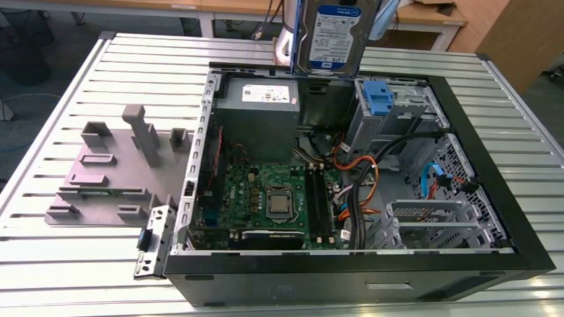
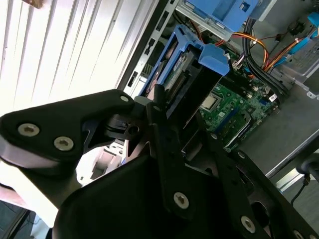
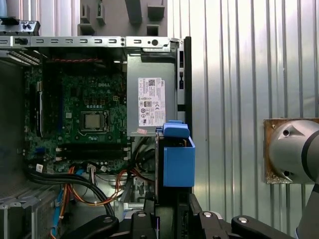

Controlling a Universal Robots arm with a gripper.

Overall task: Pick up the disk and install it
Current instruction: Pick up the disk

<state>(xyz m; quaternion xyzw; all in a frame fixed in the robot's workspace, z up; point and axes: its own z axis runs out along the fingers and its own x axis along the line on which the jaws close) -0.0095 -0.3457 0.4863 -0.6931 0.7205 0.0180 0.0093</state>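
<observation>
Setting: ribbed silver aluminium table [image 1: 493, 105], with wooden desks [image 1: 132, 5] behind it.
Container: black metal computer tower case [image 1: 352, 281], laid on its side with the side panel off, so its interior faces up and can be reached from above.
Contents, floor: green motherboard [image 1: 264, 191], lying flat.
Contents, far wall: large grey metal power-supply box [image 1: 260, 115] with a white sticker.
Contents, the exterior view's right: upright blue plastic latch piece [image 1: 376, 99] on a bare-metal drive cage [image 1: 414, 109].
Contents, loose: orange, black and blue cables [image 1: 361, 165], running between motherboard and drive cage.
Task item: the disk [image 1: 333, 36], a flat rectangular silver hard drive with a white-and-blue label and blue plastic side rails. It is not installed. It hangs upright in the air over the case's far edge, near the power-supply box and latch piece and touching neither.
Holder: black-fingered gripper [image 3: 172, 209], clenched on the disk.
Reason for hold, as judged: the grip at one end leaves the railed end free and pointing down toward the case.
Beside the case: grey plastic fixture plate [image 1: 97, 178] with upright posts, on the exterior view's left.
</observation>
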